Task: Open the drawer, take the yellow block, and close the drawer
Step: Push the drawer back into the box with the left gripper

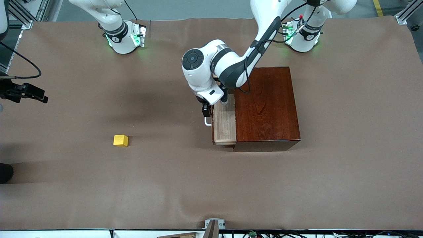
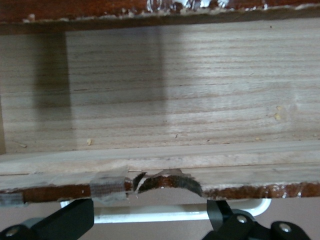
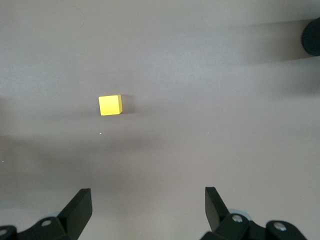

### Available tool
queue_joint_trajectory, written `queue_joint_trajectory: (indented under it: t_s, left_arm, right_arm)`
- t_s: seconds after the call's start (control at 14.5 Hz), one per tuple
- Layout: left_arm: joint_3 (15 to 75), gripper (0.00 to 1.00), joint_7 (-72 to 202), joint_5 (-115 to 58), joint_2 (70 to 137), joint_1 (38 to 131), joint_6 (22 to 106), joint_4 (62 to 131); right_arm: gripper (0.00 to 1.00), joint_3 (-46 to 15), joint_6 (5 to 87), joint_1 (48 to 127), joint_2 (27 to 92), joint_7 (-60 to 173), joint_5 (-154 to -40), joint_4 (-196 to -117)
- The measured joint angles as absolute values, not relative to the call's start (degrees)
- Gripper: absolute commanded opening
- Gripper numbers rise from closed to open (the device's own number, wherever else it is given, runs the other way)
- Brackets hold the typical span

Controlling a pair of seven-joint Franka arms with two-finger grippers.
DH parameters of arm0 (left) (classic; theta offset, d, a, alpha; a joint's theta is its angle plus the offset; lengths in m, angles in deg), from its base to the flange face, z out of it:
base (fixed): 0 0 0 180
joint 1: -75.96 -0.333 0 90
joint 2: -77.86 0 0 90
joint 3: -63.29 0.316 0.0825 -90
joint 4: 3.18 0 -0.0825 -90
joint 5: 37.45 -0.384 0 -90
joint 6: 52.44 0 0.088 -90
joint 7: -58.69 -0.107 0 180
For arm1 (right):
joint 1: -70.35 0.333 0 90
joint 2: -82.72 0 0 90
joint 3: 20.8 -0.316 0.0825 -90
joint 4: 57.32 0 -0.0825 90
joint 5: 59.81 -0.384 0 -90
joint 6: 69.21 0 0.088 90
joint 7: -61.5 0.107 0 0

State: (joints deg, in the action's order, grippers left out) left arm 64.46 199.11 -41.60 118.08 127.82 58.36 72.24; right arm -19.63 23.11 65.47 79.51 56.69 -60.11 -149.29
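Drawer is partly out of the dark wooden box, pale floor bare in the left wrist view, so the opening looks done or nearly so. The yellow block sits out on the brown table cover, well apart from the box, toward the right arm's end. Taking it and shutting the drawer both look left to do. Left gripper is right at the white handle, fingers spread along the bar, not pinching it. Right gripper hangs over open table with fingers wide and empty, the block in plain sight below and clear of them, nothing between
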Motion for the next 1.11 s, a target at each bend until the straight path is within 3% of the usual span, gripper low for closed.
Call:
queue_joint_trajectory:
  t_s: [1.11]
  left_arm:
    - [67.1,1.00,200.7,-47.1,118.1,126.7,50.5,72.9]
  right_arm:
    - [1.00,-20.0,22.0,66.4,79.5,56.7,-60.1,-147.9]
